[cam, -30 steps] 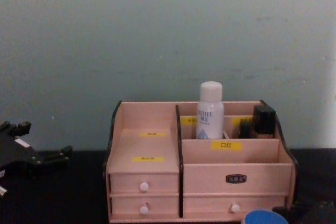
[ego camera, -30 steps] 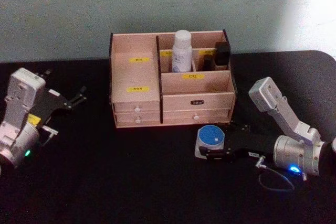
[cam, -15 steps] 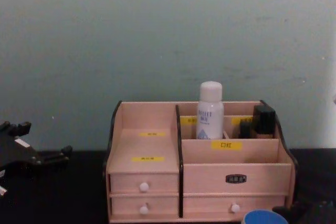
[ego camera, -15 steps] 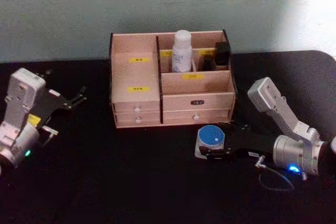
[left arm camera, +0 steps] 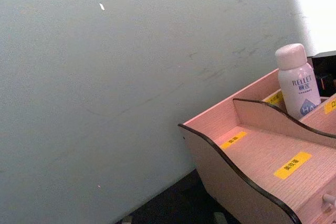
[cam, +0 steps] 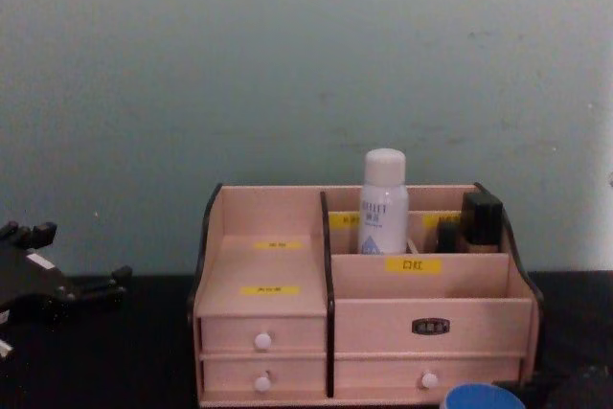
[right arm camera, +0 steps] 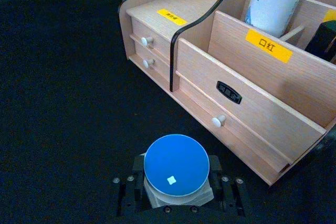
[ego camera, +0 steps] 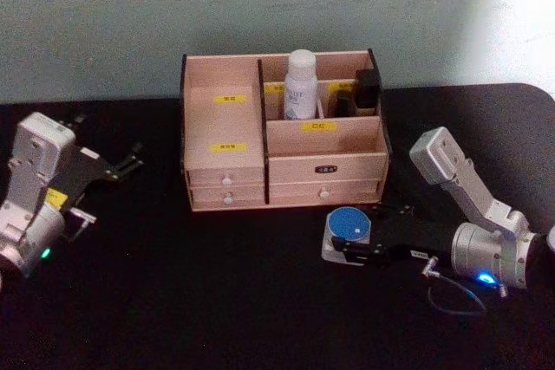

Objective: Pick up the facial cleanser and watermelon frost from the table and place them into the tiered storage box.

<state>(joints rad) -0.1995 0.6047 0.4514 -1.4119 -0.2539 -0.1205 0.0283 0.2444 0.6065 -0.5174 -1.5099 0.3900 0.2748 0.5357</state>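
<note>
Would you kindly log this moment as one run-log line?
facial cleanser: upright in tiered storage box rear compartment | watermelon frost: on table | right end effector: closing on it | left end effector: open, parked left

Black table [ego camera: 217, 301] with the tiered storage box [ego camera: 227, 127] at its back, the watermelon frost [ego camera: 350, 224] just before it.

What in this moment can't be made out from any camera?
Facial cleanser: base hidden behind the tiered storage box compartment wall, head and chest views.
Watermelon frost, at the right end effector: cut by the bottom edge, chest view.
Left end effector, parked left: partly cut by the left edge, chest view.
</note>
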